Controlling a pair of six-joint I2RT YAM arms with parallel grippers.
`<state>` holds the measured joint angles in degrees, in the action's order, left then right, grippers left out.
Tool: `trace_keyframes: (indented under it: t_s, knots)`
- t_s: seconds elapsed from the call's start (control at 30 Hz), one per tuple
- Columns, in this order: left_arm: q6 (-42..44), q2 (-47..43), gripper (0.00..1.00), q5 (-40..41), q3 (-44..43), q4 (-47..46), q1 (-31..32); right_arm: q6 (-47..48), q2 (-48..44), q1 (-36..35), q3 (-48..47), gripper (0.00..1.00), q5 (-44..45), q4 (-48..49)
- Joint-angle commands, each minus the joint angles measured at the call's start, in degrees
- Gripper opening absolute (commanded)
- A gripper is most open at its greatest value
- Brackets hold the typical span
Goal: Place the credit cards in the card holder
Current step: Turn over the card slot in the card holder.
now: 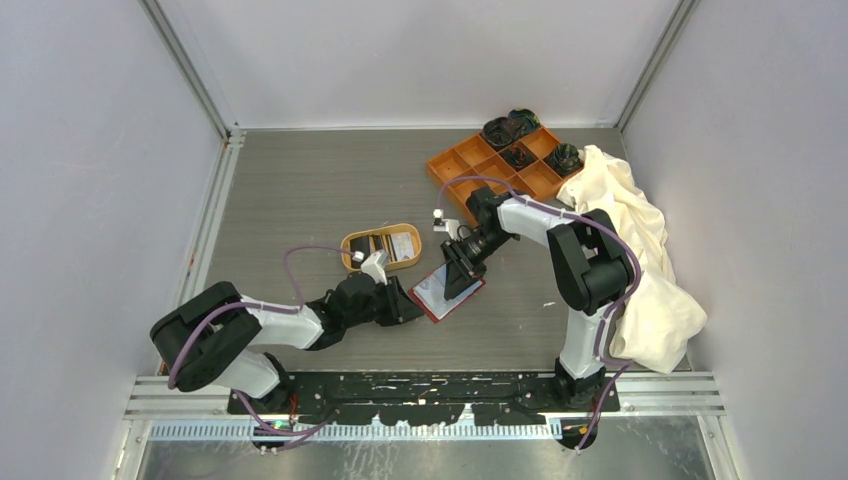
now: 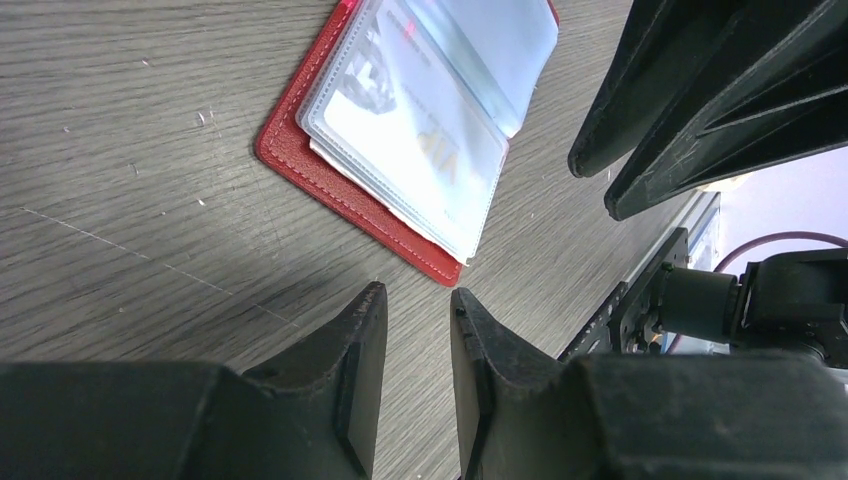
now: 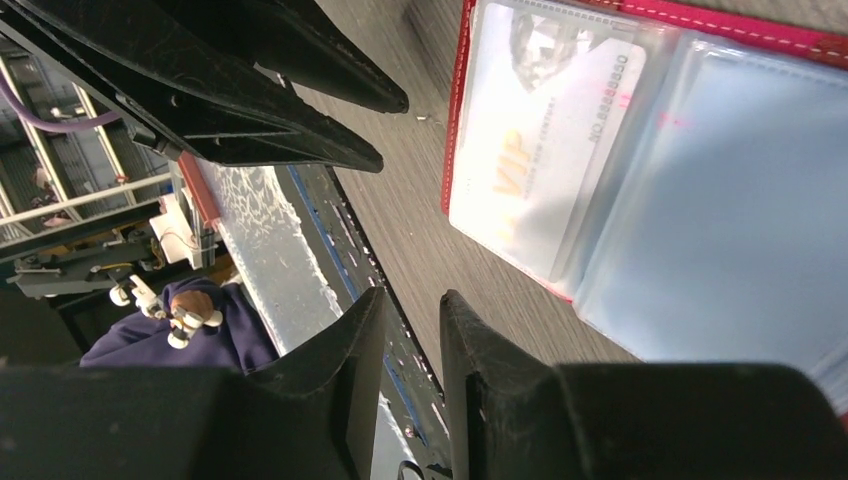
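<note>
The red card holder (image 1: 445, 293) lies open on the table, clear sleeves up. A white credit card (image 2: 410, 140) printed "VIP" sits inside one sleeve (image 3: 540, 170). More credit cards (image 1: 378, 245), black and white, lie in the oval tan dish (image 1: 400, 262). My left gripper (image 2: 418, 300) hovers low just off the holder's near corner (image 2: 445, 270), jaws a little apart with nothing between them. My right gripper (image 3: 412, 300) is over the holder (image 3: 660, 20) on the other side, jaws also slightly apart and empty. In the top view the left gripper is beside the holder and the right one over it.
An orange compartment tray (image 1: 470, 160) with dark items stands at the back right. A cream cloth (image 1: 640, 260) is heaped along the right side behind the right arm. The table's near edge and metal rail (image 1: 430, 385) run in front of the holder.
</note>
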<state>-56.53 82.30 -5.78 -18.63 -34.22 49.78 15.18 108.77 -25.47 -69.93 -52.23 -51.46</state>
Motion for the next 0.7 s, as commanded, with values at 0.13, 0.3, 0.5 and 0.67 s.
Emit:
trace_keyframes:
  t_s: [0.13,0.3,0.5,0.67]
  knots:
    - [1.7,-3.13,0.31,0.17,-0.53,-1.17,-0.6,2.77,-1.64,-0.28,-2.06,0.33,-1.9,-1.36]
    - [3.41,-6.86,0.31,0.47,-0.76,2.88,-1.46,4.14,-4.59,-0.56,-0.95,0.32,0.46,0.48]
    - [5.86,-12.82,0.31,0.66,-1.01,8.38,-3.62,7.88,-11.46,-2.83,4.39,0.3,5.32,7.62]
    - [7.01,-19.07,0.4,0.45,0.13,12.05,-6.6,16.26,-18.23,-5.27,8.91,0.3,9.39,11.98]
